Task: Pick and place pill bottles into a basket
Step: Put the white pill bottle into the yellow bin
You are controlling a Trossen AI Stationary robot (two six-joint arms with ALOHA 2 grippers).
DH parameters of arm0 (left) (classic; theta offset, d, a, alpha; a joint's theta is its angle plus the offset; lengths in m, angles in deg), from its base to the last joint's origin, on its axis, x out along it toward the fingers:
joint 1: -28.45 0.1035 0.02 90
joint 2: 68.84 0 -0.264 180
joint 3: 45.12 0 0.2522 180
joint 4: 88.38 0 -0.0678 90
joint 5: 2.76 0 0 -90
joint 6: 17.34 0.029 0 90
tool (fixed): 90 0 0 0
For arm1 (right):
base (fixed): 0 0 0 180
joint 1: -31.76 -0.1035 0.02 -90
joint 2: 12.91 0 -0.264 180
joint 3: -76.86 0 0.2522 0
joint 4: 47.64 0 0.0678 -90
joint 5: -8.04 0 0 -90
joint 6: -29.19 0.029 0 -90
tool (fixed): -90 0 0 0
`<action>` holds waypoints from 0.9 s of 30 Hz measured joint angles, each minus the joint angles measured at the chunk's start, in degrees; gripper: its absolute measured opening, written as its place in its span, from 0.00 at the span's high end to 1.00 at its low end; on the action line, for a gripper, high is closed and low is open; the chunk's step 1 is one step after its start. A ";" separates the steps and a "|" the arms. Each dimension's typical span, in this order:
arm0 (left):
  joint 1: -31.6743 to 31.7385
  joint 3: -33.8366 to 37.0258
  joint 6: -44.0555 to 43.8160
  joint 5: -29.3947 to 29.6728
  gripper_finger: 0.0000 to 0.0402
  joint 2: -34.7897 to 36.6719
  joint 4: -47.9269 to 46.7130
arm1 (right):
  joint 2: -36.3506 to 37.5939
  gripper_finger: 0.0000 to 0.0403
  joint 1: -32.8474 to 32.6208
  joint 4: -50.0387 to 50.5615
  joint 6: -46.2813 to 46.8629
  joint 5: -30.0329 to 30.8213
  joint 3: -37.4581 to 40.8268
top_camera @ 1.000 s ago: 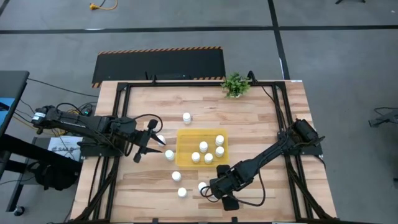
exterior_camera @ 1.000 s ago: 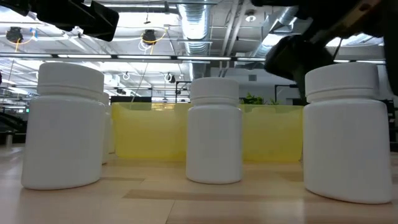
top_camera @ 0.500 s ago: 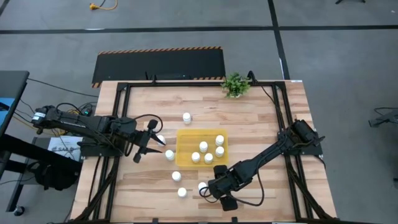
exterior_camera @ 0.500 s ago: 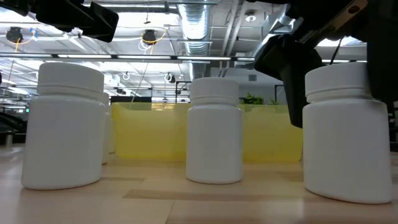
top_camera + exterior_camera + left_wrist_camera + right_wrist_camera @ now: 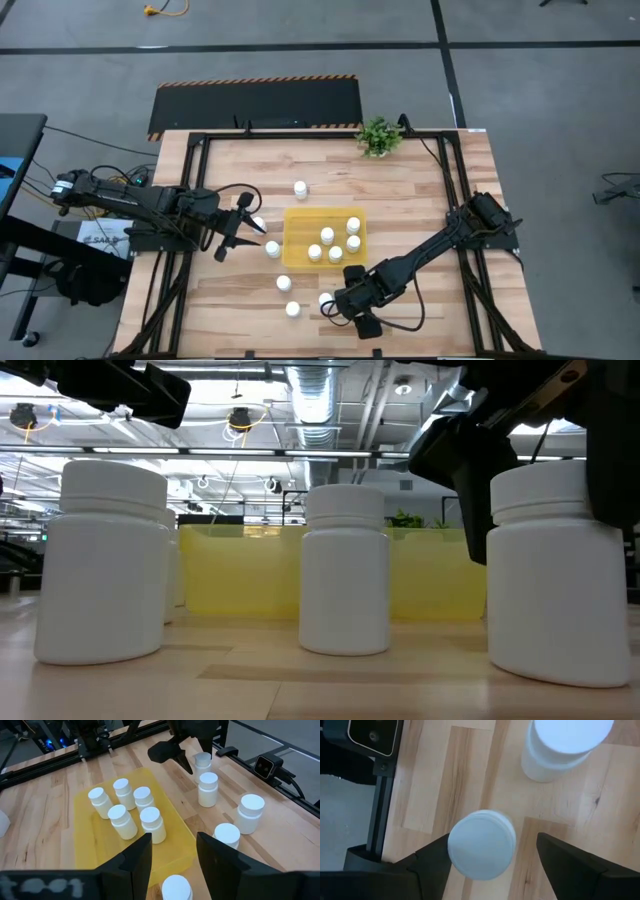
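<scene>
Right gripper (image 5: pixel 331 304), jaws open, straddles a pill bottle (image 5: pixel 481 844) near the tabletop's front edge, just short of the basket (image 5: pixel 296 228); centre, then squeeze below the cap; left gripper (image 5: pixel 240 236) waits partly open.

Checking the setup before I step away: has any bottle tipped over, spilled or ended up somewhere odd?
Nothing stands out. The five pill bottles in the basket stand upright, as do the loose ones on the table. The open right gripper straddles one upright bottle, its fingers either side of it.
</scene>
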 joint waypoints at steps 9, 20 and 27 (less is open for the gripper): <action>0.00 0.00 -0.66 0.00 0.64 -0.01 -0.02 | 0.00 0.44 0.00 -0.02 0.00 -0.02 0.00; 0.00 0.02 -0.68 0.00 0.64 -0.01 -0.04 | 0.13 0.60 0.03 -0.89 0.01 -0.02 -0.04; 0.00 0.02 -0.68 0.01 0.64 -0.01 -0.04 | 0.22 0.58 0.90 -1.40 2.89 -0.26 -0.09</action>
